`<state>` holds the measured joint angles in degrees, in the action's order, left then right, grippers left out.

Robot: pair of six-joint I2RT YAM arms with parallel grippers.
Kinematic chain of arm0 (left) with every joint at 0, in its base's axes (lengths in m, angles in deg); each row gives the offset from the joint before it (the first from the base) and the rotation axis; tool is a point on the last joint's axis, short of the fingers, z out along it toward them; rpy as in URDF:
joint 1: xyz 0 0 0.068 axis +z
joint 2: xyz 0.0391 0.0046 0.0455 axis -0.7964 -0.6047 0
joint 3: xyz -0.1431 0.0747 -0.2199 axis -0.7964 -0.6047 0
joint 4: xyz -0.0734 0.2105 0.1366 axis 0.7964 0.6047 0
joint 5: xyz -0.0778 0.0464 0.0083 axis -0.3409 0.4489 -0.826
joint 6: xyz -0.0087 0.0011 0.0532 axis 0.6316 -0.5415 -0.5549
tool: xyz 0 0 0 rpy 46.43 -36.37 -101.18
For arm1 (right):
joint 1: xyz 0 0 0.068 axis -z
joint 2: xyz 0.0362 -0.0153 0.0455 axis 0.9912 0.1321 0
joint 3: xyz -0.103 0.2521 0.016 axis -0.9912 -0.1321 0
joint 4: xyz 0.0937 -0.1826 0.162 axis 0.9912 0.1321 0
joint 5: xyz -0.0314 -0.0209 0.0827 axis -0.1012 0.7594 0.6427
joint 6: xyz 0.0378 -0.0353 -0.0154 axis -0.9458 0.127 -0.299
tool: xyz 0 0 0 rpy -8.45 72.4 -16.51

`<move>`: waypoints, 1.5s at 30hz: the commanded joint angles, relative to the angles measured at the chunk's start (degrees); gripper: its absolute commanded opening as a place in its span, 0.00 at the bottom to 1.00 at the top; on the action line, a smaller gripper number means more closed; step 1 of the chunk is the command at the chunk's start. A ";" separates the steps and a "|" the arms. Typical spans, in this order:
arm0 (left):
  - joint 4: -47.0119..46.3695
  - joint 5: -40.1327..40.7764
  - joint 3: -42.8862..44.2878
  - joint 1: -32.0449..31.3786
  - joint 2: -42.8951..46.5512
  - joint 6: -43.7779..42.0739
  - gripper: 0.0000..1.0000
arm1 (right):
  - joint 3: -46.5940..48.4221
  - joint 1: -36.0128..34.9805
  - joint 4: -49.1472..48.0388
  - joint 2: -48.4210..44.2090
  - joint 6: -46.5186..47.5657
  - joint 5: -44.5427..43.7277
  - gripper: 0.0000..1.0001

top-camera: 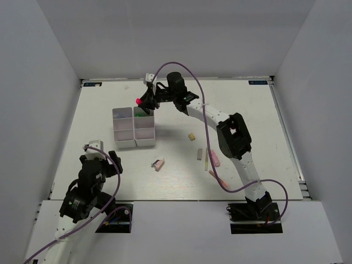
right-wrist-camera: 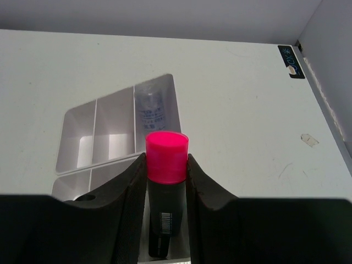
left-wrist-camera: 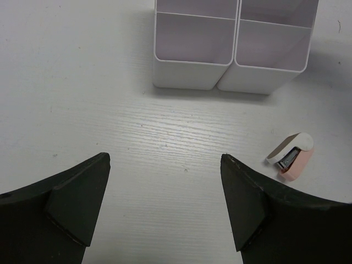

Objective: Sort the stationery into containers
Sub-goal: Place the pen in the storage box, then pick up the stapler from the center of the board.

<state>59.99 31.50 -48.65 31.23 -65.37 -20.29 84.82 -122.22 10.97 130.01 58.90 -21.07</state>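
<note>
White tabletop (top-camera: 181,110) boxed in by plain grey walls (top-camera: 44,82), seen from above.

Left of the tray and nearer the arm bases: left hand (top-camera: 92,147), fingers spread wide, nothing between them, hanging over bare tabletop. From its wrist view, left hand (left-wrist-camera: 165,159) faces the tray's near wall (left-wrist-camera: 190,74), well apart from it.

White tray (top-camera: 145,142), six compartments in two columns of three, standing upright left of the middle of the tabletop.

Over the tray's far end: right hand (top-camera: 144,102), pinching a pink highlighter (top-camera: 137,101) by its black barrel, bright cap poking out past the fingertips. Wrist view confirms it: right hand (right-wrist-camera: 166,165) clamped on both sides of the pink highlighter (right-wrist-camera: 166,157), tray (right-wrist-camera: 74,118) below. Clear bottle (right-wrist-camera: 148,107) lying in a corner compartment. Something green (top-camera: 144,116) in the tray's far right compartment, partly hidden by the hand.

Just right of the tray's near corner: small pink-and-white piece (top-camera: 158,164) (left-wrist-camera: 291,157), flat on the tabletop.

Further right of the tray: beige eraser (top-camera: 192,136), then a second beige eraser (top-camera: 200,154), a thin yellowish pencil (top-camera: 206,159) and a pink eraser (top-camera: 215,158) close together. Nearest the right arm's base, a pinkish pencil (top-camera: 217,177).
</note>
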 commanded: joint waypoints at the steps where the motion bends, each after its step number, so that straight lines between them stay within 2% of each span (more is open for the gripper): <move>1: -0.72 0.06 -0.43 0.03 -0.02 -0.27 0.91 | -0.24 0.09 -0.17 0.54 2.70 -0.69 0.00; 3: -0.64 0.32 -0.52 -0.06 -0.28 -0.45 0.91 | -0.33 0.17 0.10 0.37 2.61 -0.69 0.12; 4: -0.64 0.50 -0.69 0.03 -0.28 -0.45 0.91 | -0.50 0.17 0.88 0.37 2.70 -0.52 0.28; 7: -0.73 0.15 -0.78 0.03 -0.28 -0.80 0.93 | -0.50 0.09 1.94 -0.77 2.18 0.01 0.60; 9: -1.07 -0.38 -0.87 -0.06 -0.54 -0.97 0.93 | -0.50 0.17 2.29 -2.26 0.86 0.63 0.63; 11: -1.34 -1.08 -1.05 0.03 -0.63 -1.41 0.94 | -0.50 0.17 3.25 -3.84 -0.81 1.24 0.73; 14: -2.74 -3.36 -1.84 0.03 -1.33 -1.85 0.90 | -1.12 0.17 8.33 -7.53 -0.55 1.33 0.73; 15: -3.18 -3.98 -2.01 0.12 -1.42 -2.03 0.86 | -1.55 0.26 9.58 -8.59 -0.81 1.42 0.72; 16: -4.32 -6.07 -2.45 -0.06 -1.68 -2.64 0.72 | -1.56 0.61 11.33 -12.08 -1.77 1.16 0.68; 17: -4.59 -8.44 -2.71 0.03 -3.25 -2.73 0.67 | -0.08 0.70 23.27 -13.33 -1.70 -0.93 0.45; 18: -4.94 -11.51 -2.98 0.03 -3.96 -3.25 0.63 | 0.54 0.79 28.35 -14.56 -1.52 -5.13 0.10; 19: -5.81 -13.37 -3.07 -0.06 -4.84 -3.43 0.61 | 0.29 1.66 37.79 -19.19 -4.22 -8.22 0.00; 20: -6.87 -19.48 -3.07 0.03 -6.41 -3.70 0.53 | -4.32 1.93 42.15 -21.23 -5.03 -15.21 0.00; 21: -7.92 -21.28 -3.16 0.12 -8.26 -3.70 0.50 | -7.15 2.19 47.50 -23.08 -4.51 -18.76 0.00; 22: -8.54 -23.39 -3.16 -0.06 -9.93 -3.61 0.50 | -10.32 3.76 51.21 -27.54 -3.20 -18.71 0.00; 23: -11.24 -27.67 -3.33 0.11 -11.16 -3.61 0.55 | -23.57 4.73 51.94 -32.63 -2.15 -15.75 0.00; 24: -12.14 -28.85 -3.33 -0.06 -15.00 -3.00 0.58 | -28.58 6.22 48.99 -38.34 -1.70 -13.89 0.00; 25: -13.11 -30.25 -3.33 -0.06 -16.70 -3.08 0.61 | -33.24 7.20 47.49 -41.09 -2.04 -13.53 0.16; 26: -15.47 -32.61 -2.64 -0.06 -18.19 -3.17 0.65 | -45.55 8.25 46.08 -49.73 -1.00 -10.83 0.51; 27: -15.93 -35.60 -2.02 -0.15 -23.60 -3.43 0.70 | -48.81 8.52 43.89 -52.69 0.40 -11.06 0.89; 28: -16.28 -38.06 -1.41 -0.32 -25.40 -4.22 0.71 | -52.06 8.61 42.30 -55.68 0.50 -12.02 0.90; 29: -17.24 -38.70 -0.53 -1.19 -27.07 -4.57 0.71 | -61.06 9.39 40.89 -63.80 1.29 -11.85 0.90; 30: -18.47 -39.40 0.26 -1.72 -29.87 -6.14 0.75 | -63.32 9.84 39.49 -66.23 2.25 -12.37 0.88; 31: -19.96 -39.58 0.62 -2.25 -32.16 -7.12 0.75 | -65.00 10.19 39.04 -67.91 3.48 -11.51 0.66; 32: -20.76 -39.49 0.71 -4.00 -33.84 -7.39 0.75 | -66.84 12.89 40.60 -69.84 4.45 -8.02 0.38; 33: -22.16 -39.06 1.58 -4.71 -35.24 -8.35 0.80 | -66.95 13.44 43.14 -70.38 5.50 -8.25 0.00; 36: -23.66 -37.74 2.90 -8.66 -38.68 -11.86 0.84 | -69.41 14.85 43.34 -70.65 6.21 -10.19 0.00; 37: -23.75 -36.86 4.39 -10.50 -41.21 -12.92 0.85 | -69.24 15.81 44.30 -70.21 7.69 -9.49 0.53; 38: -24.19 -36.07 4.66 -12.61 -42.37 -15.80 0.85 | -68.71 16.43 45.26 -69.86 8.23 -8.35 0.72; 39: -24.63 -33.63 5.71 -13.76 -43.51 -16.78 0.85 | -67.66 17.04 46.06 -68.73 9.02 -8.34 0.80; 40: -24.81 -30.65 6.24 -16.12 -45.61 -16.97 0.86 | -66.78 17.14 47.19 -68.37 8.94 -8.51 0.82; 42: -26.29 -26.06 6.86 -19.55 -48.96 -21.95 0.86 | -66.42 17.57 48.17 -67.49 8.85 -10.44 0.82; 45: -28.67 -24.12 7.83 -20.45 -55.28 -23.73 0.88 | -66.16 17.84 48.79 -67.13 9.20 -10.71 0.82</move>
<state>34.19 2.54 -42.70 11.97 -117.13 -38.86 16.28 -104.84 57.94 62.62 66.49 -31.94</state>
